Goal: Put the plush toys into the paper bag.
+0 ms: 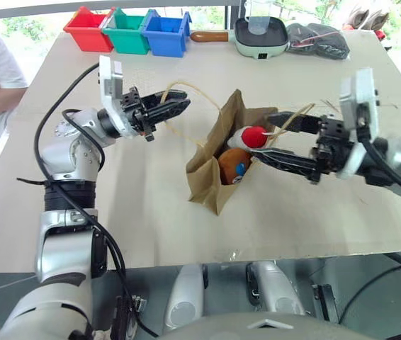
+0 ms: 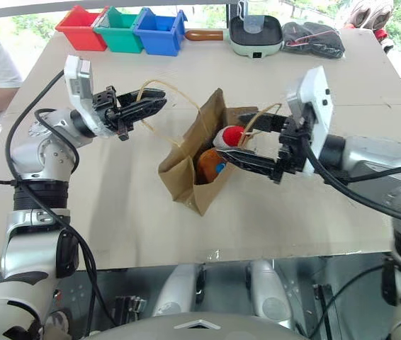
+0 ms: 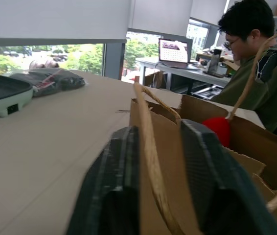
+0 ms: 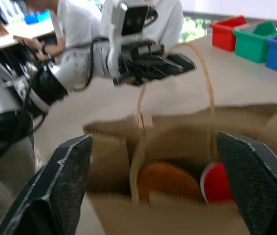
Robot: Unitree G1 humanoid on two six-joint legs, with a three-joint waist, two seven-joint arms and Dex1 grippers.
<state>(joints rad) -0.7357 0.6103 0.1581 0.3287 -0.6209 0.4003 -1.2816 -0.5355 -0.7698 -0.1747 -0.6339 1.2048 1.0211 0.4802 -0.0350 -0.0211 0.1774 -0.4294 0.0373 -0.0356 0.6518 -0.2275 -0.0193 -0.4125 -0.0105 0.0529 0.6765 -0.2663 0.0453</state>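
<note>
Since both plush toys (image 1: pixel 239 157) already sit inside the paper bag (image 1: pixel 215 170) (thin kraft, light, easily crumpled), you should hold it by a twisted handle. Your left hand (image 1: pixel 176 106) straddles one handle, slightly parted; your right hand (image 1: pixel 275 138) gapes empty beside the bag's mouth.
</note>
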